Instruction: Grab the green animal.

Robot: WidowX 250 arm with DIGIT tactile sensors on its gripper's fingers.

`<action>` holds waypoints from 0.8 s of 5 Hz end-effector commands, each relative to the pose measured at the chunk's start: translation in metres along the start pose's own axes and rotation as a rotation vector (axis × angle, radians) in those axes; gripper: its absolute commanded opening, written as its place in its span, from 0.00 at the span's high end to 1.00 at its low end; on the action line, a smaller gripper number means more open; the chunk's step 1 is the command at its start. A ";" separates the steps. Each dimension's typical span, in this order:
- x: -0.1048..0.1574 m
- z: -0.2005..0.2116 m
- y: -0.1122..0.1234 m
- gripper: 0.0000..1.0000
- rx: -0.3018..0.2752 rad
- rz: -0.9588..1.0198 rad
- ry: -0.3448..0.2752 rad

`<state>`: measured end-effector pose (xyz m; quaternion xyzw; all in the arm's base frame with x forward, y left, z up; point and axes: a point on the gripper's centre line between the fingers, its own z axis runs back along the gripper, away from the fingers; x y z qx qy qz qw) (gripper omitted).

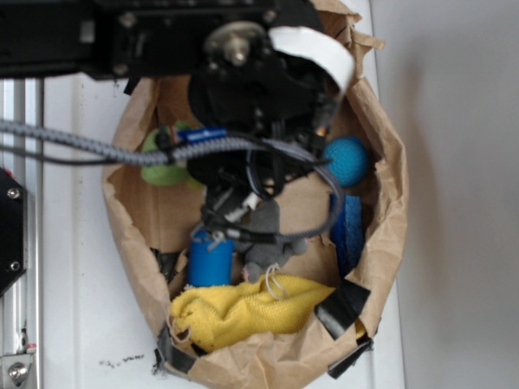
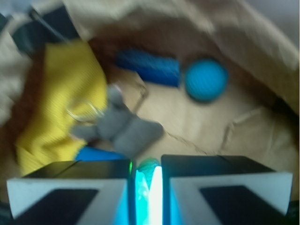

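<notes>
Exterior view looks straight down from overhead into the crumpled brown paper bag (image 1: 381, 203). Blurry wrist view sits low and close inside it, sharing the yellow towelling cloth (image 1: 243, 312) (image 2: 63, 105).

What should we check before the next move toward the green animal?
1. Target located: ok. The green animal lies at the bag's upper left in the exterior view, partly hidden by the arm.
2. Hand over the target: not ok. It hangs near the grey mouse and the blue cylinder.
3. Jaws wide enough: not ok. Only a narrow slit shows in the wrist view.
4. Hand empty: cannot tell. The wrist view is blurred.
5. Path clear of the bag wall: cannot tell.
</notes>
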<state>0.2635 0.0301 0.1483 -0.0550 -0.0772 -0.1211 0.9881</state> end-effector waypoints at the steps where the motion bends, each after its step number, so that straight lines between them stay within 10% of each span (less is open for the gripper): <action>1: 0.023 0.047 -0.005 1.00 0.041 0.042 -0.106; 4: 0.029 0.058 0.019 1.00 0.072 0.093 -0.158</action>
